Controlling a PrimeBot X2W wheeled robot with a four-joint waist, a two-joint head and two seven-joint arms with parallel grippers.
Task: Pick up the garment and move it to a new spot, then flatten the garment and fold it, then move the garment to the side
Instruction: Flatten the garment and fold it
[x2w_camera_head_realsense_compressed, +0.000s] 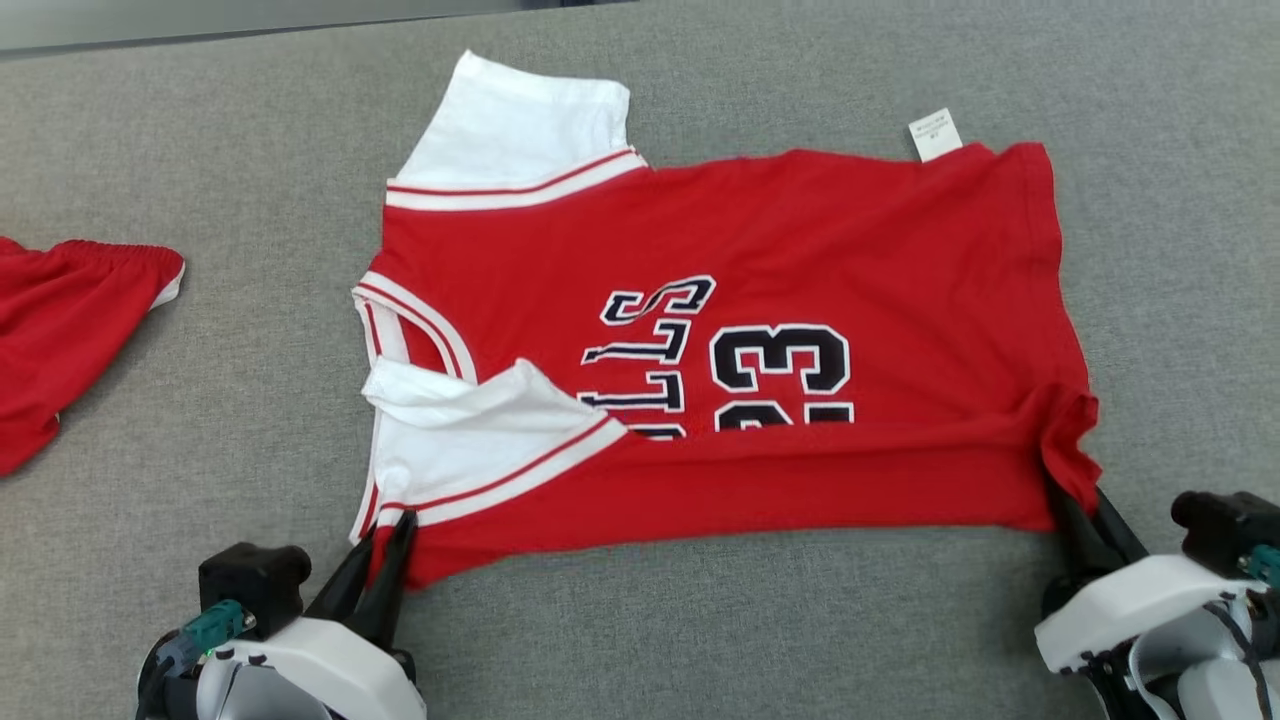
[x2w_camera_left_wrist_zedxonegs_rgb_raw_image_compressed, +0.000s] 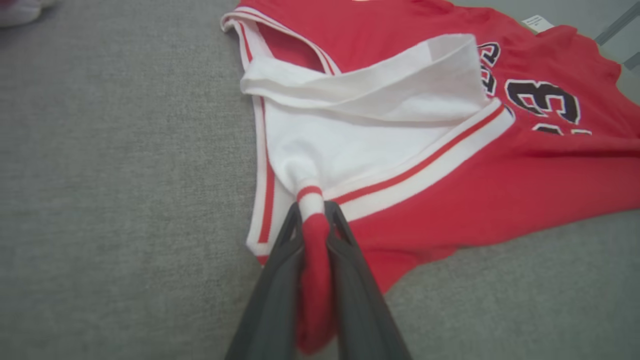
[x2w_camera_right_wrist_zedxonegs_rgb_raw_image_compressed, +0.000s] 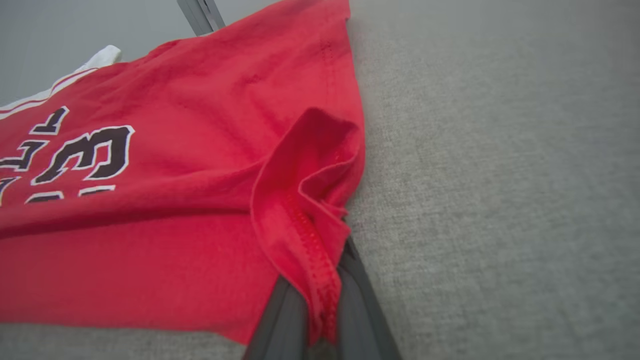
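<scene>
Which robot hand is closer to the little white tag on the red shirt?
Right. The right fingers pinch the near hem corner of the shirt, at the same end as the white tag. The left fingers pinch the shoulder corner at the opposite end.

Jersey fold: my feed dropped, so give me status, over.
Left gripper shut on jersey, shoulder corner. Right gripper shut on hem corner. Near edge folded over, rest flat. Other red garment far left, apart.
</scene>
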